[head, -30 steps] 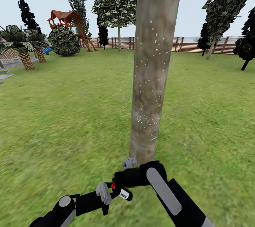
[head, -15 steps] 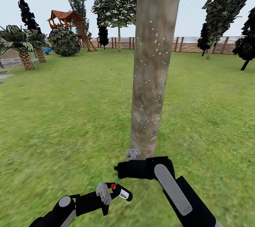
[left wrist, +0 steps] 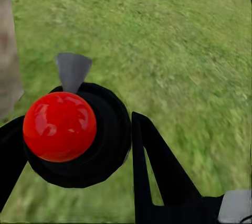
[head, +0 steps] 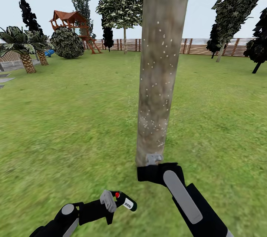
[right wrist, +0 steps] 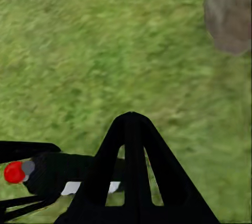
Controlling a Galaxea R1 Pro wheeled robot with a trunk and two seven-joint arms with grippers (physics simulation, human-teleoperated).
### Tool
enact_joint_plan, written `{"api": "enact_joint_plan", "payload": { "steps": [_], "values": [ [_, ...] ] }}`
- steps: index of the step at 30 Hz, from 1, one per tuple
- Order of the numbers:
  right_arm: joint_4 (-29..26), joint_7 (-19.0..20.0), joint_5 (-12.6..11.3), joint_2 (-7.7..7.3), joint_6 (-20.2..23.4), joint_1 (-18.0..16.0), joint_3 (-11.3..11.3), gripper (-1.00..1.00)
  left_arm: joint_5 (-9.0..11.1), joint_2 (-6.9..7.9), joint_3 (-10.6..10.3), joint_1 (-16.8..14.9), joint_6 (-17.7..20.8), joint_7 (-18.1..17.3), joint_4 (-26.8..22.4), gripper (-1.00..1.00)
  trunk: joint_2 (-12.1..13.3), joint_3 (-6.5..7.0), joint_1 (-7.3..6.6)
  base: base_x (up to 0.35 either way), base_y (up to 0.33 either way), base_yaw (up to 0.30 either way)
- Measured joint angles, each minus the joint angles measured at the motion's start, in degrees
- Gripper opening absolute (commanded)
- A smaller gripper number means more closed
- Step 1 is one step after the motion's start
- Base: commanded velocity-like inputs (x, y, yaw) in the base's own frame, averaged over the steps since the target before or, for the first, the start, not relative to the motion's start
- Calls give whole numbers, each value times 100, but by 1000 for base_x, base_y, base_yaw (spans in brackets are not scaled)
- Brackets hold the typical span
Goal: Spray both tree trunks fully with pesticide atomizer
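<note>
mottled grey-brown bark fills the centre of the head view: the tree trunk [head: 160, 66] stands at 12 o'clock, speckled with white pesticide [head: 152, 92] from mid-height down toward its base, denser low down.

the pesticide atomizer [head: 124, 200] sits at 7 o'clock, low in the head view, clamped in the left gripper [head: 109, 200] — jaws closed around its dark body, red cap [left wrist: 59, 126] facing the wrist camera. the right gripper [head: 154, 158] is at 6 o'clock, just in front of the trunk base; how far its jaws are open cannot be told. the two grippers are apart, the right one not touching the bottle.

step in hand, as judged: drawing the right gripper back from the atomizer after spraying the first trunk. coverage looks partial — the upper bark shows only sparse specks.

next move calls for drawing the arms apart and turning away from this trunk, with the left gripper still carrying the atomizer.
</note>
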Motion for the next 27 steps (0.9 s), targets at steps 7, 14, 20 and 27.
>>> {"api": "enact_joint_plan", "payload": {
  "steps": [7,14,20,27],
  "values": [
    [-2,-299,252,-100,3,154,91,-100,4,357,2358,467,2899,1370,-704,-100,0,0,0,0,0,0],
    [-2,-246,1139,-206,-1244,1145,172,-100,83,391,4158,832,4587,2047,-961,-100,0,6,0,0,0,77],
    [5,-240,1396,-206,-1403,1451,312,-100,296,201,5609,902,4829,1982,-944,-100,0,10,0,0,0,271],
    [6,-258,1543,-206,-1415,1535,546,-100,360,-470,5780,1060,4680,1951,-1666,-100,0,10,0,0,0,291]
  ]
}}
